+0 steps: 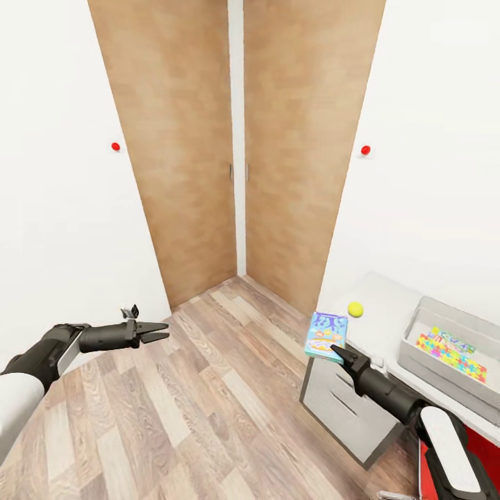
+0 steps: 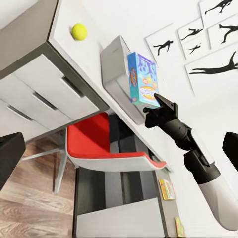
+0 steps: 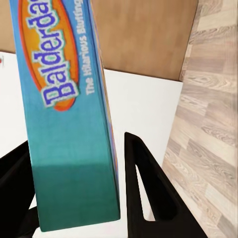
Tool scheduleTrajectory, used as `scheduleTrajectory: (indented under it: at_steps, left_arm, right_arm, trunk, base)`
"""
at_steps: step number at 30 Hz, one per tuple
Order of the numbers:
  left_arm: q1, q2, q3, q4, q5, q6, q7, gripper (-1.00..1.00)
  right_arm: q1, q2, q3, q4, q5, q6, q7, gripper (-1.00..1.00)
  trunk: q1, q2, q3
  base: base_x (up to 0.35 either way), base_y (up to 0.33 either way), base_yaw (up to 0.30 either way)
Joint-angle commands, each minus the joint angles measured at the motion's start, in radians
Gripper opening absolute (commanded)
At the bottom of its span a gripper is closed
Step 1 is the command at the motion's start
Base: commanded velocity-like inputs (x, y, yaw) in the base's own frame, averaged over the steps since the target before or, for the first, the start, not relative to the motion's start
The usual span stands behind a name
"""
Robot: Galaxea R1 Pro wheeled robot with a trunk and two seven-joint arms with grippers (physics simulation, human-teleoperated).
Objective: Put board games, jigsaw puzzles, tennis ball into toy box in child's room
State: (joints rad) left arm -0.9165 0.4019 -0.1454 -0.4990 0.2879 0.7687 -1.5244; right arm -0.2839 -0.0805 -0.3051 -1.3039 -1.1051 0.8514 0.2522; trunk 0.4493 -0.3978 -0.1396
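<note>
The right pincer [image 1: 339,350] pinched a blue board game [image 1: 326,335] above the tabletop [image 1: 385,312] edge, near the tennis ball [image 1: 355,309]; the left pincer [image 1: 158,331] hung spread.

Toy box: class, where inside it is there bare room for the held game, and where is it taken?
In the toy box, the end nearest the tennis ball looks bare. The far half is taken by a jigsaw puzzle and another box. The right gripper holds the board game off the table's corner.
</note>
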Motion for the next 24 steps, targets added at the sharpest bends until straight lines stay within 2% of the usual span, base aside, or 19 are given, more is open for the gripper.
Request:
scheduleTrajectory:
  at_steps: [1, 8, 14, 18, 24]
  left_arm:
    - [-0.001, 0.002, -0.006, 0.000, 0.005, 0.011, -0.003, 1.00]
    - [-0.001, 0.002, -0.006, 0.000, 0.005, 0.011, -0.003, 1.00]
    - [-0.001, 0.002, -0.006, 0.000, 0.005, 0.011, -0.003, 1.00]
    - [-0.001, 0.002, -0.005, 0.000, 0.005, 0.011, -0.003, 1.00]
    - [-0.001, 0.002, -0.006, 0.000, 0.005, 0.011, -0.003, 1.00]
  right_arm:
    - [-0.001, 0.000, -0.002, 0.000, -0.001, 0.006, 0.006, -1.00]
    - [-0.001, -0.005, 0.001, -0.016, -0.001, 0.008, 0.018, -1.00]
    - [0.002, -0.011, 0.003, -0.103, 0.000, 0.018, 0.129, -1.00]
    - [0.053, -0.011, -0.003, -0.219, 0.002, 0.051, 0.185, -1.00]
    - [0.079, -0.011, -0.112, -0.255, 0.000, 0.117, 0.222, -1.00]
  trunk:
    - [0.001, -0.002, -0.002]
    - [0.001, -0.002, -0.003]
    - [0.001, -0.002, -0.003]
    - [0.001, -0.002, -0.003]
    - [0.001, -0.002, -0.003]
  base:
    - [0.072, 0.000, -0.266]
    - [0.084, 0.000, -0.268]
    - [0.017, 0.000, -0.240]
    - [0.002, 0.000, -0.200]
    - [0.000, 0.000, -0.117]
